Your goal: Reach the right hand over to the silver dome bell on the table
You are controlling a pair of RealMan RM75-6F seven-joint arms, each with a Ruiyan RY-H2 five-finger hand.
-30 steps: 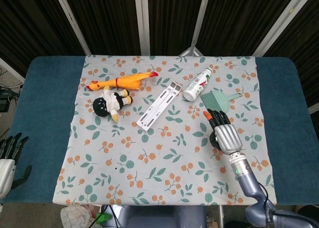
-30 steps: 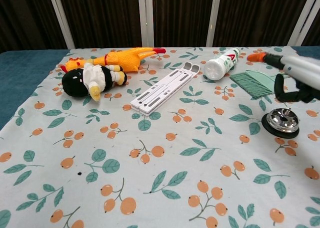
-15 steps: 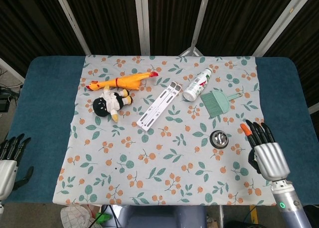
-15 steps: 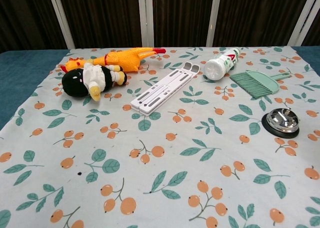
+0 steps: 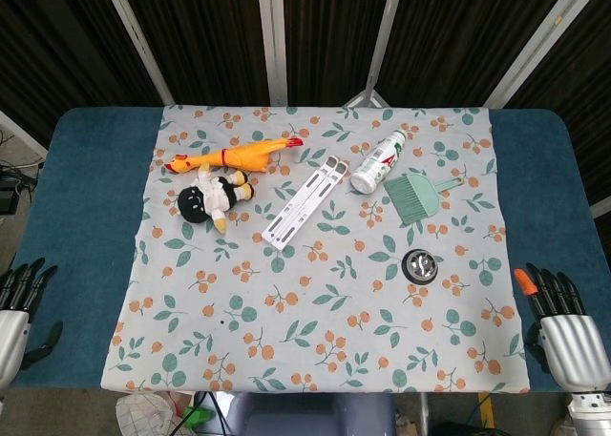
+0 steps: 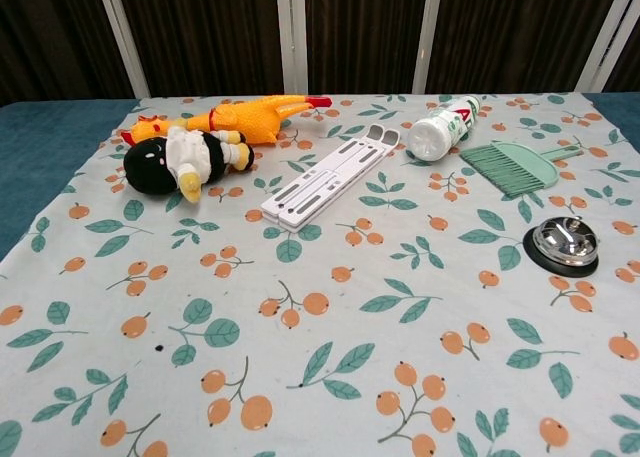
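Observation:
The silver dome bell [image 5: 419,265] on its black base sits on the floral cloth, right of centre; in the chest view the bell [image 6: 565,244] is near the right edge. My right hand [image 5: 561,331] is at the table's near right corner, well to the right of and nearer than the bell, fingers straight and apart, holding nothing. My left hand [image 5: 16,312] hovers at the near left edge, fingers apart and empty. Neither hand shows in the chest view.
A green dustpan brush [image 5: 414,196], a white bottle [image 5: 378,162], a white folding stand [image 5: 305,200], a plush doll [image 5: 212,195] and a rubber chicken [image 5: 232,155] lie across the far half of the cloth. The blue tabletop [image 5: 544,178] borders the cloth on both sides.
My right hand has pulled back from over the bell, moving right and toward the near edge. The bell is uncovered. The left hand has barely shifted.

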